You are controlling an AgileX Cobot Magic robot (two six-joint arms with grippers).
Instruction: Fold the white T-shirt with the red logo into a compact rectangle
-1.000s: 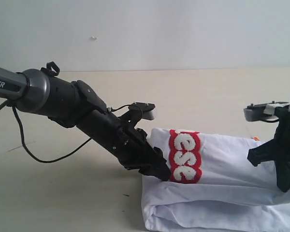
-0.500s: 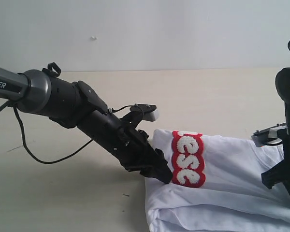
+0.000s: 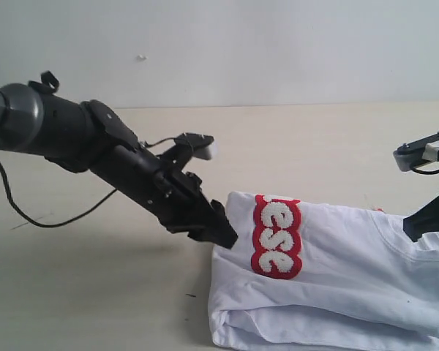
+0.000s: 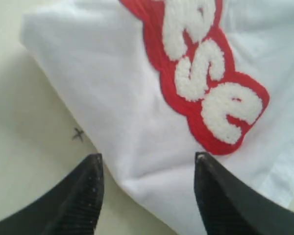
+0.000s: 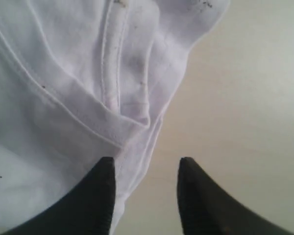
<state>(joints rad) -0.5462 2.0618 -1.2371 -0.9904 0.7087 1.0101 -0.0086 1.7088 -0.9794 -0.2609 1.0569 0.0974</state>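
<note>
The white T-shirt (image 3: 344, 270) lies folded in layers on the table, with the red logo (image 3: 276, 235) running across its left part. My left gripper (image 3: 224, 235) hovers just off the shirt's left edge. In the left wrist view this gripper (image 4: 148, 160) is open over a corner of the shirt (image 4: 122, 93), near the logo (image 4: 206, 78), holding nothing. My right gripper (image 3: 432, 219) is at the shirt's right end, partly cut off by the picture edge. In the right wrist view it (image 5: 147, 164) is open, with the hemmed shirt edge (image 5: 132, 132) by one finger (image 5: 105, 196).
The shirt rests on a pale beige table (image 3: 314, 139) in front of a white wall. A black cable (image 3: 51, 221) trails from the left arm across the table. A small dark mark (image 4: 78, 133) sits on the table by the shirt's corner.
The right gripper has opened, let go of the shirt and drawn back to the right. The left arm has pulled back to the left, off the shirt. The shirt has settled flatter.
</note>
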